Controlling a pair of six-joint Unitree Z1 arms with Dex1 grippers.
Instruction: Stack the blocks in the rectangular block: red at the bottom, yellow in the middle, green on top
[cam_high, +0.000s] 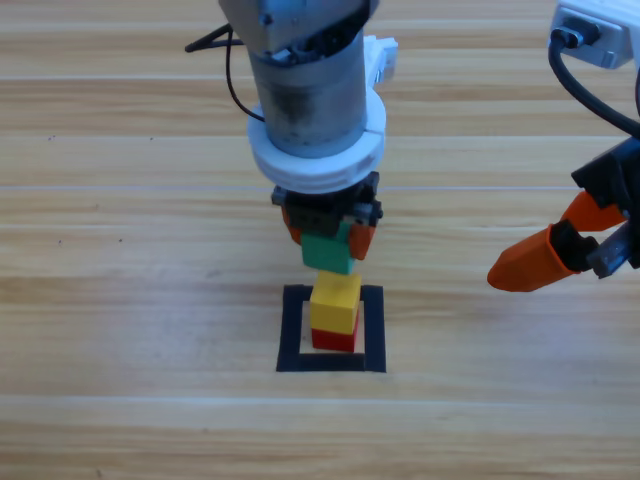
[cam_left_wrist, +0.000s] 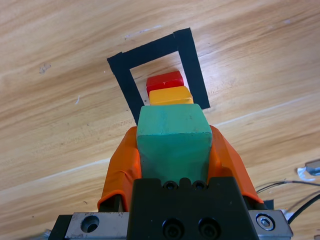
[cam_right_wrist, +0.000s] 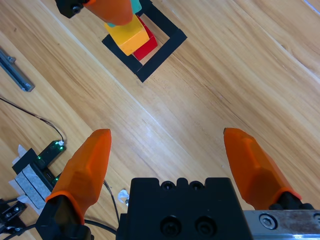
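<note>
Left gripper (cam_high: 329, 232) coming down from the table's top edge near the middle, jaws pinching the green cube (cam_high: 329, 253) from both sides. Held clear above the stack, just toward the top edge from it, not touching the yellow cube (cam_high: 335, 303). Yellow sitting square on the red cube (cam_high: 334, 340), both inside the black tape square (cam_high: 290, 330), closer to its bottom side than its top one. From the left wrist, green (cam_left_wrist: 172, 140) filling the space between the orange jaws, yellow (cam_left_wrist: 170, 95) and red (cam_left_wrist: 164, 81) peeking out beyond it within the tape outline (cam_left_wrist: 121, 70). Over by the table's right edge, right gripper (cam_high: 560, 250) waiting well apart from the stack, jaws spread wide with only bare wood (cam_right_wrist: 200, 90) between them. Stack and tape square (cam_right_wrist: 167, 47) visible far off in the right wrist view.
</note>
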